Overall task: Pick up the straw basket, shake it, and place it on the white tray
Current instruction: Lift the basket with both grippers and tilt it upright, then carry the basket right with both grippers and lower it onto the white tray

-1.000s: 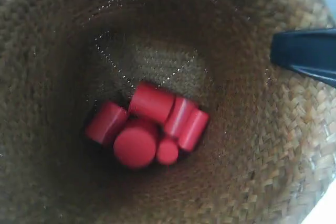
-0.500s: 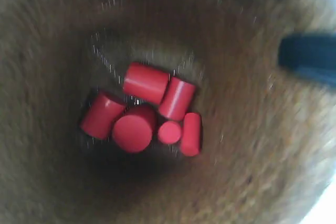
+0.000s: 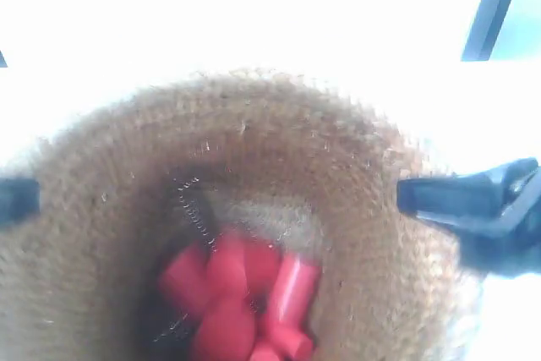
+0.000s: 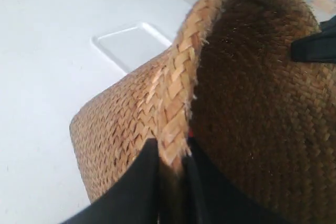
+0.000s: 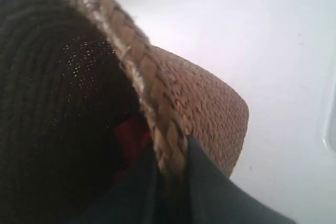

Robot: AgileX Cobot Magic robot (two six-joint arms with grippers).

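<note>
The straw basket (image 3: 101, 234) is held off the white table, its braided rim (image 4: 178, 85) pinched from two sides. My left gripper (image 4: 171, 153) is shut on the rim, one finger outside the wall and one inside. My right gripper (image 5: 171, 153) is shut on the opposite rim (image 5: 149, 85) in the same way. In the exterior view black fingers (image 3: 461, 196) clamp the rim at the right, and a dark finger tip (image 3: 15, 199) shows at the left edge. Several red cylinders (image 3: 241, 293) lie in the basket's bottom. The white tray (image 4: 131, 45) lies flat on the table beyond the basket.
The white table (image 4: 47, 77) spreads round the basket. A dark slanted bar (image 3: 490, 6) stands at the exterior view's upper right. A pale raised edge (image 5: 329, 124) shows at the side of the right wrist view.
The basket has dropped away from the exterior camera: its rim and the white surface beyond now show. The red cylinders have shifted lower in the view and are blurred.
</note>
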